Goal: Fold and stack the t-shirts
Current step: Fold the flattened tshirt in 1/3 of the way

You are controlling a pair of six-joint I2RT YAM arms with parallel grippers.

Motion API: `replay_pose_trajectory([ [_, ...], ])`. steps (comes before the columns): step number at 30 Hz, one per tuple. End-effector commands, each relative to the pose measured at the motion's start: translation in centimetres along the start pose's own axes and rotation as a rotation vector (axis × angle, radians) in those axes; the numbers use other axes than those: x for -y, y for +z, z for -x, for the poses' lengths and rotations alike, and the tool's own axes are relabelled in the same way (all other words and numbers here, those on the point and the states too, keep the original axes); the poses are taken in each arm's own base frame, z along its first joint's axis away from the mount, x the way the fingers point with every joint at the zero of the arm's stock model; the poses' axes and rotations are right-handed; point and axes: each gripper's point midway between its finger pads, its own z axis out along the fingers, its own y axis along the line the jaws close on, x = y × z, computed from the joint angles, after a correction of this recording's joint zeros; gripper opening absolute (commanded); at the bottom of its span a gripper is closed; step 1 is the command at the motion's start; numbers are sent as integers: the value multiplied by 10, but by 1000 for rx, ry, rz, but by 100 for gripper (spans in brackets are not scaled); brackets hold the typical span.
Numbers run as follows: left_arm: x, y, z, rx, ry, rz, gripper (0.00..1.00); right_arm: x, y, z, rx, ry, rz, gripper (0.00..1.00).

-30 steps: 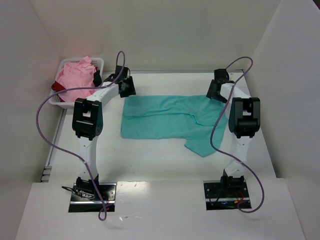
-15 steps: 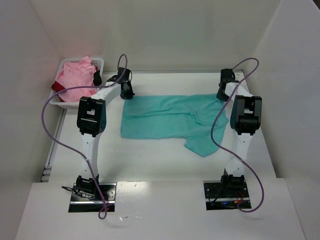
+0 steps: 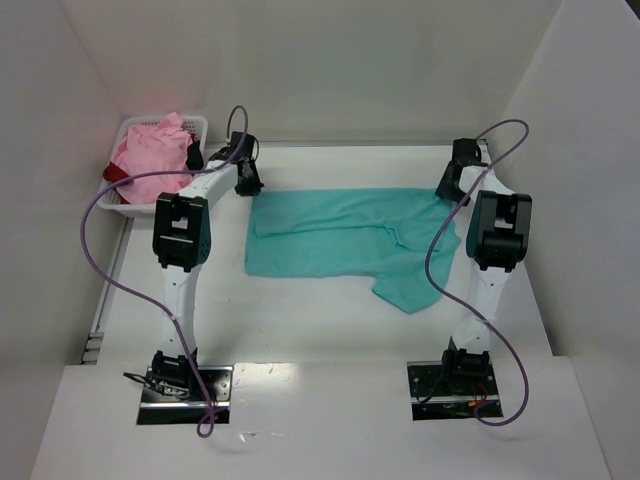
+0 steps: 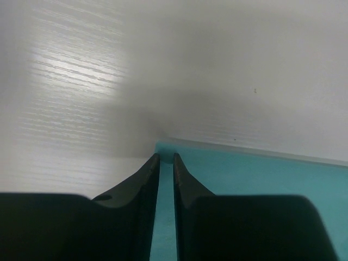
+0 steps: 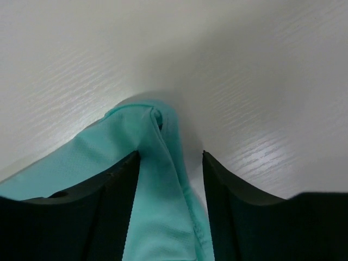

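The left claw (image 4: 166, 157) is pinched nearly closed on a corner of the teal t-shirt (image 3: 340, 235) between its tips, while the right claw (image 5: 171, 155) gapes around the opposite bunched corner, so lifting now could drop that side.

Matt cloth teal t-shirt (image 3: 340, 235) on faintly wood-grained table (image 3: 300, 320).

We see a white desk (image 3: 320, 320) with a faint wood grain. The teal t-shirt (image 3: 340, 235) lies flat on its far half as a long band from left to right, with one flap trailing toward the near right. A white lattice basket (image 3: 195, 122) sits at the far left corner, near the shirt but apart from it. Two dark base plates (image 3: 185, 392) sit at the near edge.
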Motion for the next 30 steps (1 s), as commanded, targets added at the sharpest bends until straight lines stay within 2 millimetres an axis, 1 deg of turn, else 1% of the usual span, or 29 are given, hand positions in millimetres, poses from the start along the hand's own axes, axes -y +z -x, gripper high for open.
replay_pose_trajectory([
  [1, 5, -7, 24, 60, -21, -17, 24, -14, -31, 25, 65, 3, 94, 58],
  [2, 9, -14, 31, 74, -14, -36, 26, -21, -38, 28, 74, -1, 116, 63],
  [3, 12, -14, 30, 66, -13, -52, 28, -26, -45, 32, 88, -14, 126, 66],
  [4, 16, -25, 40, 96, -16, -67, 28, -28, -52, 40, 112, -9, 144, 69],
  [5, 17, -30, 45, 107, -18, -72, 30, -30, -64, 50, 146, -1, 165, 71],
  [6, 21, -34, 49, 126, -7, -94, 32, -38, -72, 55, 170, -6, 182, 72],
  [7, 27, -41, 47, 130, 0, -112, 35, -41, -79, 61, 190, -3, 200, 72],
  [8, 26, -45, 47, 133, 9, -113, 35, -49, -85, 65, 210, -8, 217, 70],
  [10, 39, -58, 50, 147, 17, -168, 35, -55, -95, 77, 240, 7, 248, 59],
  [11, 39, -56, 41, 127, 19, -179, 30, -59, -96, 78, 243, 5, 270, 47],
  [12, 43, -57, 41, 138, 29, -205, 27, -60, -87, 75, 229, 3, 265, 41],
  [13, 49, -59, 36, 132, 38, -226, 24, -62, -84, 77, 230, 3, 266, 35],
  [14, 49, -58, 31, 118, 40, -231, 21, -60, -78, 69, 195, -4, 254, 30],
  [15, 55, -59, 28, 115, 49, -239, 16, -58, -62, 58, 159, -2, 225, 23],
  [16, 54, -57, 23, 101, 50, -244, 15, -56, -56, 55, 145, -4, 208, 23],
  [17, 56, -55, 15, 85, 58, -243, 15, -53, -51, 48, 127, -8, 189, 21],
  [18, 62, -54, 9, 81, 69, -251, 15, -51, -46, 46, 122, -9, 173, 18],
  [19, 59, -52, 5, 76, 69, -238, 15, -48, -42, 35, 99, -14, 164, 16],
  [20, 62, -51, -1, 68, 78, -233, 14, -46, -39, 33, 100, -5, 154, 14],
  [21, 57, -43, -8, 53, 78, -212, 14, -46, -37, 31, 100, -5, 154, 13],
  [22, 60, -44, -10, 55, 74, -207, 12, -43, -35, 27, 93, -6, 140, 13],
  [23, 57, -37, -18, 29, 76, -194, 10, -41, -29, 18, 73, -11, 132, 13],
  [24, 50, -30, -26, 4, 67, -155, 9, -41, -29, 18, 72, -11, 132, 11],
  [25, 49, -31, -23, 8, 58, -146, 7, -41, -24, 13, 61, -14, 128, 10],
  [26, 47, -26, -26, 0, 45, -132, 6, -41, -18, 8, 47, -17, 123, 10],
  [27, 44, -26, -27, -4, 36, -116, 6, -41, -18, 8, 47, -17, 123, 10],
  [29, 38, -23, -33, -11, 29, -89, 4, -40, -10, 0, 23, -23, 114, 10],
  [30, 37, -19, -37, -20, 30, -84, 4, -42, -11, 5, 34, -21, 118, 10],
])
